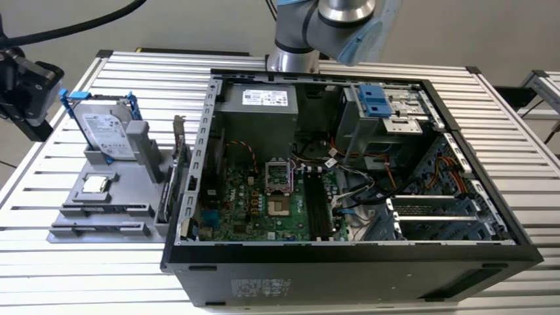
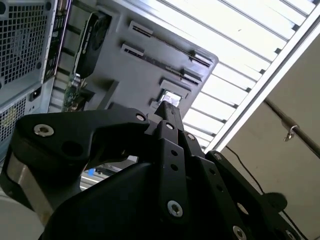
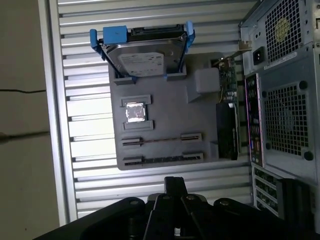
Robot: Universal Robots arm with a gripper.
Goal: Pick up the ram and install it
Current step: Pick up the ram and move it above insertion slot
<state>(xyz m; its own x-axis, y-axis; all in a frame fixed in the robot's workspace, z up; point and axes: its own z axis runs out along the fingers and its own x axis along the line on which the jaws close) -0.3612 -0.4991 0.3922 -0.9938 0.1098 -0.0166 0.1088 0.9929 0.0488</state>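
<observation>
While the tool (image 3: 175,183) is held over the surface (image 3: 85,195) beside the gray tray (image 3: 170,107), it is closed and empty; the slim ram (image 3: 162,160) is seated in the tray.

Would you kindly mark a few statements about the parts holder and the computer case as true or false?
1. The hard drive stands on the holder. True.
2. The computer case is closed. False: its side is open, showing the motherboard.
3. The ram sits in the holder. True.
4. The gripper holds the processor chip. False: the chip lies on the holder, apart from the gripper.
</observation>
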